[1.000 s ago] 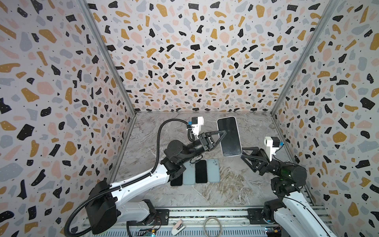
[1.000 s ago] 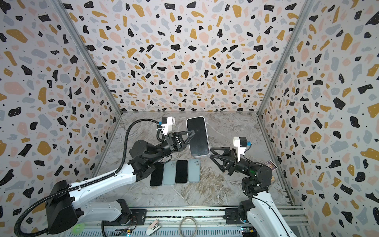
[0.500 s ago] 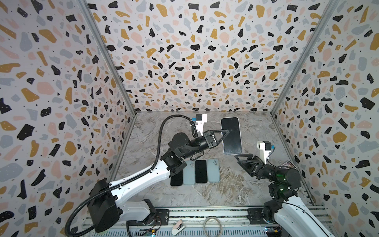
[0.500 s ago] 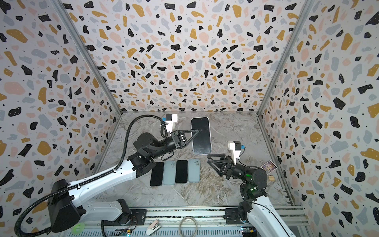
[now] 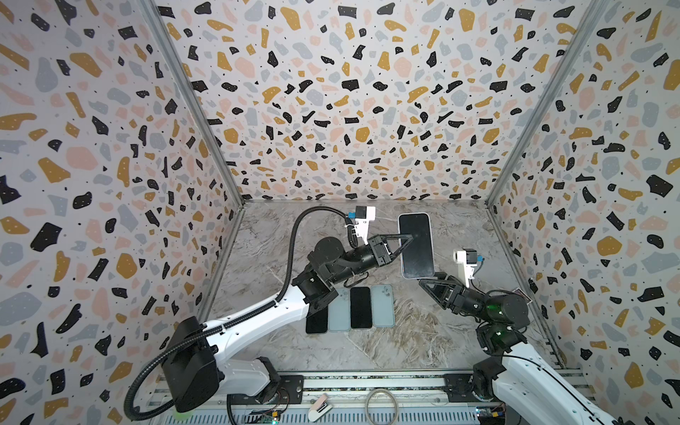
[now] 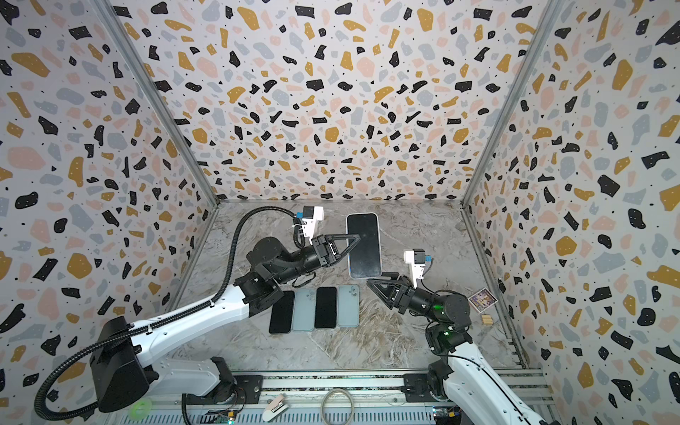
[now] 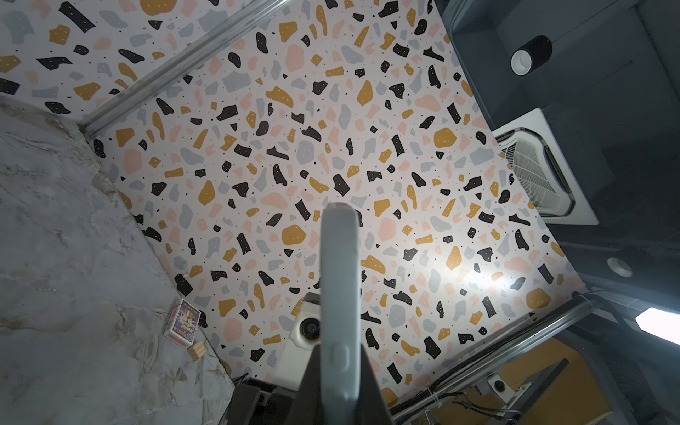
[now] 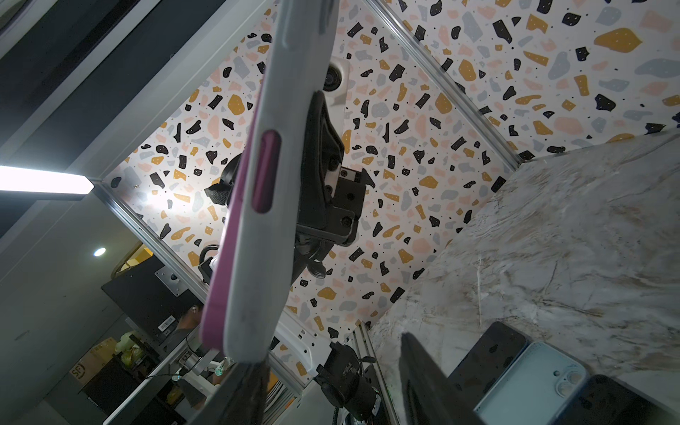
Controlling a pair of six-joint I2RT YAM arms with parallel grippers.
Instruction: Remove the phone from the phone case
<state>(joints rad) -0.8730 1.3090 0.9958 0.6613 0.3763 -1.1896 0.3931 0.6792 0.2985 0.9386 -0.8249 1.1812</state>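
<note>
Left claw (image 5: 407, 237): clamped on the phone (image 5: 416, 254) at mid-length, holding it in the air.
Right claw (image 5: 428, 278): jaws apart, just beside the phone's near end.
Phone case (image 7: 339, 279): on the phone, gripped between the left claw's fingers.

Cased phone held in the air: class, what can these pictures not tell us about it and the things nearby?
- Back of the cased phone: faces away in both top views, edge-on in wrist views.
- Whether the right gripper touches it: a finger lies beside the phone's corner in both top views; depth unclear.
- The printed box: lettering too small.
</note>
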